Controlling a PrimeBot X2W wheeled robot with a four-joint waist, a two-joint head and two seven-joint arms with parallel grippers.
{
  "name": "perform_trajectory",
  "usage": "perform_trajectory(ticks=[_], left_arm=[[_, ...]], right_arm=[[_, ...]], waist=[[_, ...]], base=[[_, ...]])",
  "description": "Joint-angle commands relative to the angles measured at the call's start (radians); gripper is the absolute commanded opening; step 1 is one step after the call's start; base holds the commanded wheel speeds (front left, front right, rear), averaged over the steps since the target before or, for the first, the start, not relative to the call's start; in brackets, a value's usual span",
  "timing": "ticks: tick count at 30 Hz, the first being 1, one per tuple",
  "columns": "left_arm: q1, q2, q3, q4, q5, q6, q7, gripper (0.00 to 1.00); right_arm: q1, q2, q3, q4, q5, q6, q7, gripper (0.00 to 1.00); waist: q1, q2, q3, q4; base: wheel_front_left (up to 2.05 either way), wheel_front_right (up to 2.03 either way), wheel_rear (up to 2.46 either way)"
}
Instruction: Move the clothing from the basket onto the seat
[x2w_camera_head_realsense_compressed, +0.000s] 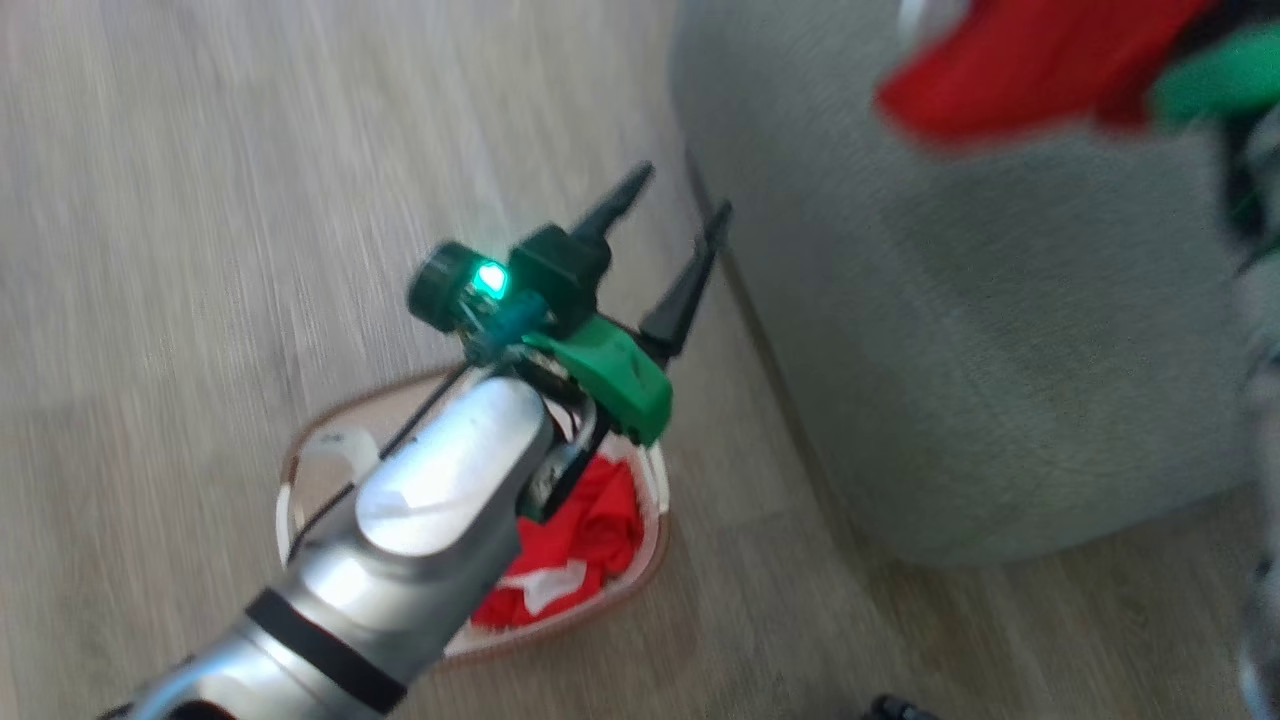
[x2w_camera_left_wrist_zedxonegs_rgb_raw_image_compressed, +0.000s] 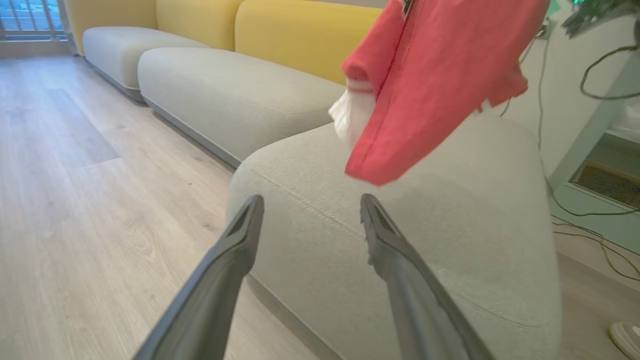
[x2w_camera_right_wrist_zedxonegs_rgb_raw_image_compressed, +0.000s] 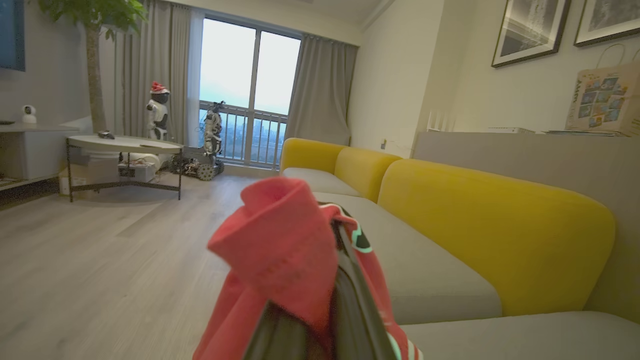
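A red garment (x2w_camera_head_realsense_compressed: 1010, 70) hangs above the grey-green seat (x2w_camera_head_realsense_compressed: 980, 330), pinched in my right gripper (x2w_camera_right_wrist_zedxonegs_rgb_raw_image_compressed: 325, 280), whose fingers are wrapped in the fabric. From the left wrist the same garment (x2w_camera_left_wrist_zedxonegs_rgb_raw_image_compressed: 430, 85) dangles over the seat (x2w_camera_left_wrist_zedxonegs_rgb_raw_image_compressed: 450, 240), white trim showing. More red clothing (x2w_camera_head_realsense_compressed: 590, 545) lies in the cream basket (x2w_camera_head_realsense_compressed: 655, 545) on the floor beside the seat, partly hidden by my left forearm. My left gripper (x2w_camera_head_realsense_compressed: 675, 215) stands open and empty above the floor, between basket and seat, fingers pointing at the seat's edge.
Wooden floor (x2w_camera_head_realsense_compressed: 180, 200) spreads to the left. The sofa continues with grey cushions (x2w_camera_left_wrist_zedxonegs_rgb_raw_image_compressed: 235, 95) and yellow backrests (x2w_camera_right_wrist_zedxonegs_rgb_raw_image_compressed: 495, 235). Cables (x2w_camera_left_wrist_zedxonegs_rgb_raw_image_compressed: 590, 225) trail on the floor right of the seat. A round table (x2w_camera_right_wrist_zedxonegs_rgb_raw_image_compressed: 125, 145) and small robot figures stand by the far window.
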Motion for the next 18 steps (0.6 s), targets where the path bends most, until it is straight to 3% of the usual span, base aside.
perform_trajectory(ticks=[1, 7, 12, 18], left_arm=[[-0.060, 0.025, 0.034, -0.048, 0.016, 0.014, -0.005, 1.00], [-0.093, 0.061, 0.030, -0.142, 0.054, 0.049, 0.020, 1.00], [-0.108, 0.090, 0.008, -0.244, 0.091, 0.074, 0.060, 1.00], [-0.116, 0.107, -0.003, -0.307, 0.114, 0.095, 0.084, 1.00]], right_arm=[[-0.098, -0.023, -0.020, -0.004, 0.023, 0.000, -0.007, 0.00], [-0.334, -0.102, -0.100, 0.140, 0.039, 0.000, -0.005, 0.00], [-0.509, -0.192, -0.187, 0.283, -0.031, 0.000, -0.006, 0.00], [-0.554, -0.202, -0.294, 0.338, -0.113, 0.000, -0.006, 0.00]], waist=[[-0.0002, 0.0000, 0.123, 0.063], [-0.0002, 0.0000, 0.252, 0.119], [-0.0002, 0.0000, 0.351, 0.179], [-0.0002, 0.0000, 0.407, 0.198]], base=[[0.00, 0.00, 0.00], [0.00, 0.00, 0.00], [0.00, 0.00, 0.00], [0.00, 0.00, 0.00]])
